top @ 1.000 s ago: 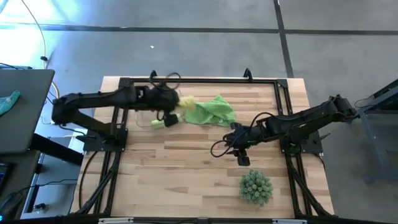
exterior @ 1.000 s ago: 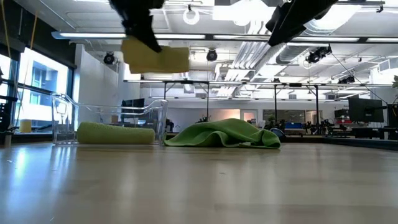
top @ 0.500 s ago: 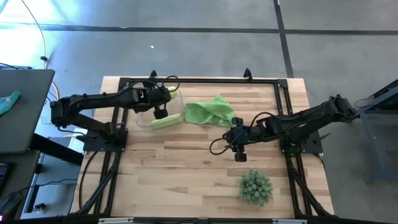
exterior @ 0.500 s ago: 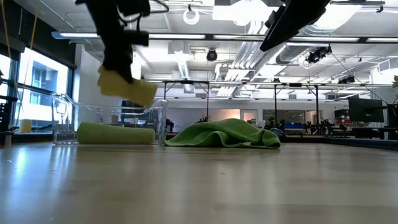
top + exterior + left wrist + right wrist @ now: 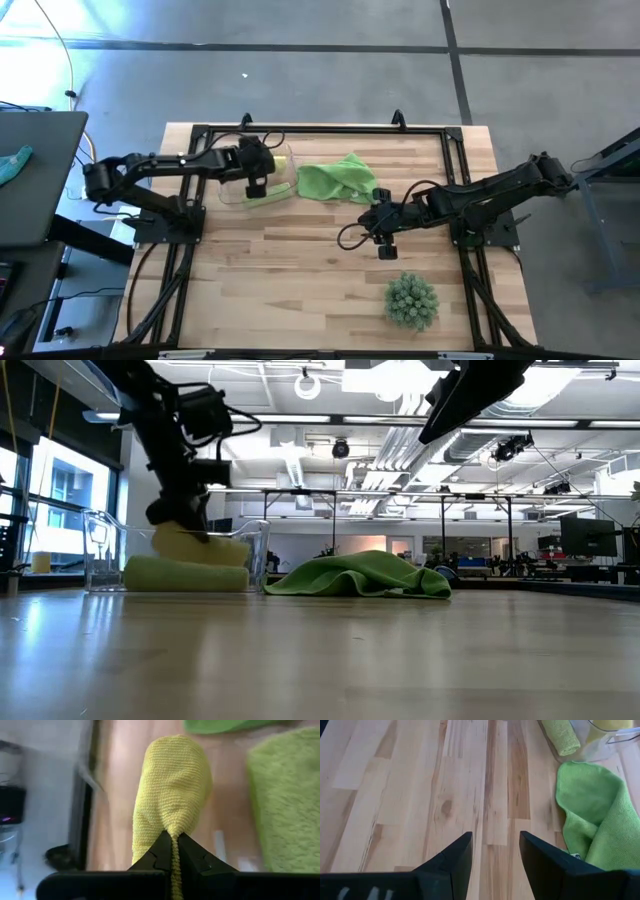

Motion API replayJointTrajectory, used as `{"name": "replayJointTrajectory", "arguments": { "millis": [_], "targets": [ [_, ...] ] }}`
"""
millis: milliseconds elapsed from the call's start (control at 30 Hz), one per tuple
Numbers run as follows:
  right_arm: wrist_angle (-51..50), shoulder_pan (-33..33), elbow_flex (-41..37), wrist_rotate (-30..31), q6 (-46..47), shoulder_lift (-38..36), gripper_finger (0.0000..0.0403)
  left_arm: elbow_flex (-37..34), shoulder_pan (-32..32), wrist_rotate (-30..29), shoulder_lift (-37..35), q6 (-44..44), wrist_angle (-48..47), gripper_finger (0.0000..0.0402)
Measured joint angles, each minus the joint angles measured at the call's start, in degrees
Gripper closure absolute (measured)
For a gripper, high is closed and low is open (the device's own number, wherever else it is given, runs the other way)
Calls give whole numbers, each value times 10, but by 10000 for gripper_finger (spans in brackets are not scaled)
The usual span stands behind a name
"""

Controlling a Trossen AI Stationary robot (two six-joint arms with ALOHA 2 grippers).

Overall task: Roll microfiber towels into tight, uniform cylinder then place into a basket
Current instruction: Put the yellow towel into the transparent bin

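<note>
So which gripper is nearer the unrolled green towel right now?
Right. The right gripper hovers open just beside the unrolled green towel; the left gripper is over the basket, shut on the yellow towel.

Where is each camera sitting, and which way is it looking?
High view: above the table, looking straight down; both arms show.
Low view: at table height, looking level into the room; the left gripper lowers the yellow towel into the basket.
Left wrist view: behind shut fingers pinching the yellow towel.
Right wrist view: behind the open right gripper over bare wood.
Shared: the crumpled green towel shows in high, low and right wrist views.
</note>
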Motion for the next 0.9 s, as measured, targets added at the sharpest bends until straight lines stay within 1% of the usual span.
{"name": "replayJointTrajectory", "arguments": {
  "millis": [133, 233, 333, 467, 600, 767, 833, 900],
  "targets": [
    [0, 0, 0, 0, 0, 0, 247, -5, 19, 71, 22, 9, -1, 401],
    [0, 0, 0, 0, 0, 0, 247, -4, 29, 113, 37, 14, 3, 401],
    [0, 0, 0, 0, 0, 0, 247, -3, 37, 139, 48, 15, 4, 398],
    [0, 0, 0, 0, 0, 0, 247, -4, 42, 166, 52, -14, -3, 386],
    [0, -1, 0, 0, 0, 0, 247, 4, 42, 180, 52, -59, -23, 364],
    [0, -13, 0, 0, 10, 0, 247, 40, 42, 182, 52, -99, -79, 321],
    [-5, -21, 0, 0, 17, 0, 247, 54, 42, 197, 52, -116, -106, 301],
    [-13, -29, 0, 1, 26, 0, 247, 64, 42, 232, 52, -140, -135, 280]
  ]
}}
